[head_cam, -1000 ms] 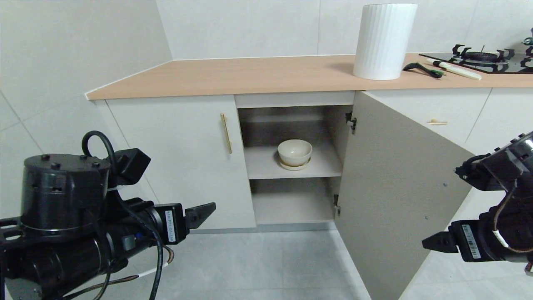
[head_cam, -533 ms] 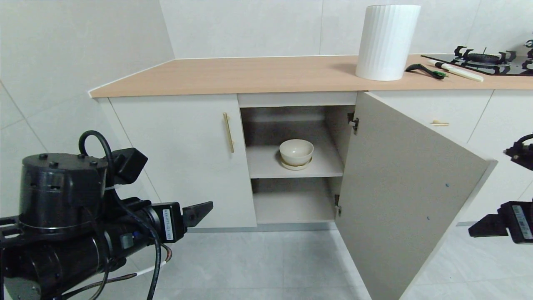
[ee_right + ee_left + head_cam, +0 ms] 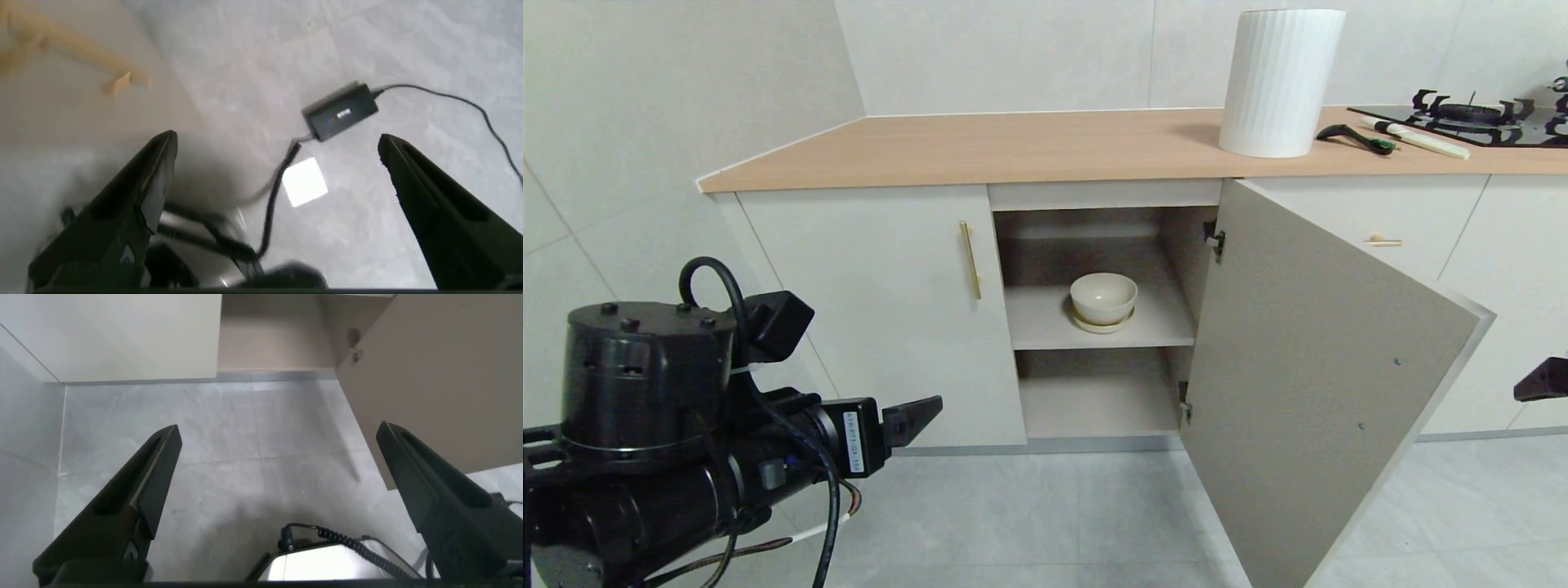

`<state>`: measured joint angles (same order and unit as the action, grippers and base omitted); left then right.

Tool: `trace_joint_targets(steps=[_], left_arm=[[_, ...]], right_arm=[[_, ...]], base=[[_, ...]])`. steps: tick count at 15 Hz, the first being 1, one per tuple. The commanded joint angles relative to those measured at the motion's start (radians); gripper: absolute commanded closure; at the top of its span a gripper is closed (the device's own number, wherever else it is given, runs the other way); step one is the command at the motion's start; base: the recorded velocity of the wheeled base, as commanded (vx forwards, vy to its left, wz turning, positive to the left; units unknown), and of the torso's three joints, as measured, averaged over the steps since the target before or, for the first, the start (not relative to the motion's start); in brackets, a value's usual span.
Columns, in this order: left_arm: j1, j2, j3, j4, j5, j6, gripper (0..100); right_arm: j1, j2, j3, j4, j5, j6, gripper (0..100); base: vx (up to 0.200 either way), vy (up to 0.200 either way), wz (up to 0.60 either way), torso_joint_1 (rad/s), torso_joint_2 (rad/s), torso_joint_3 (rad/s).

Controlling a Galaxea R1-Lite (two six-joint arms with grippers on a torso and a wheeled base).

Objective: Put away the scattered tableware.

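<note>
1. Left gripper [image 3: 913,415] hangs low, left of the open cabinet [image 3: 1094,196]; right gripper [image 3: 1541,380] peeks in right of its door [image 3: 1307,384]. A bowl [image 3: 1103,296] sits on a saucer [image 3: 1099,325] on the cabinet's upper shelf.
2. Left gripper's jaws gape wide, empty, over floor before the cabinet.
3. Right gripper spreads wide, holding nothing, beside the cabinet.

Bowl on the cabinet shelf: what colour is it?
The bowl is plain cream, with no pattern; the head view shows it best.
</note>
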<state>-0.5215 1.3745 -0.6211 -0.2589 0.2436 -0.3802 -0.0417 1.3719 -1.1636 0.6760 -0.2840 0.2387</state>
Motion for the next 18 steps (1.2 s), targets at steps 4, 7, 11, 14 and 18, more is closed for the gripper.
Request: trace_joint_targets(steps=[4,7,11,14,18], left_arm=[[0.000,0.005,0.001,0.000,-0.001,0.000,0],[0.000,0.005,0.001,0.000,-0.001,0.000,0],[0.000,0.008,-0.002,-0.002,-0.003,-0.002,0],[0.000,0.005,-0.011,-0.002,-0.006,0.000,0],[0.000,0.006,-0.042,0.000,-0.006,0.000,0]], right_arm=[[0.023,0.102,0.193,-0.389,0.000,-0.004,0],[0.095,0.139,0.229,-0.457,0.003,0.008,0],[0.183,0.171,0.240,-0.487,0.009,0.057,0],[0.255,0.210,0.246,-0.535,0.028,0.060,0],[0.336,0.386,0.226,-0.760,0.117,0.057,0]], base=[[0.000,0.000,0.00,0.000,0.00,0.000],[0.000,0.000,0.00,0.000,0.00,0.000],[0.000,0.000,0.00,0.000,0.00,0.000],[0.000,0.000,0.00,0.000,0.00,0.000],[0.000,0.000,0.00,0.000,0.00,0.000]])
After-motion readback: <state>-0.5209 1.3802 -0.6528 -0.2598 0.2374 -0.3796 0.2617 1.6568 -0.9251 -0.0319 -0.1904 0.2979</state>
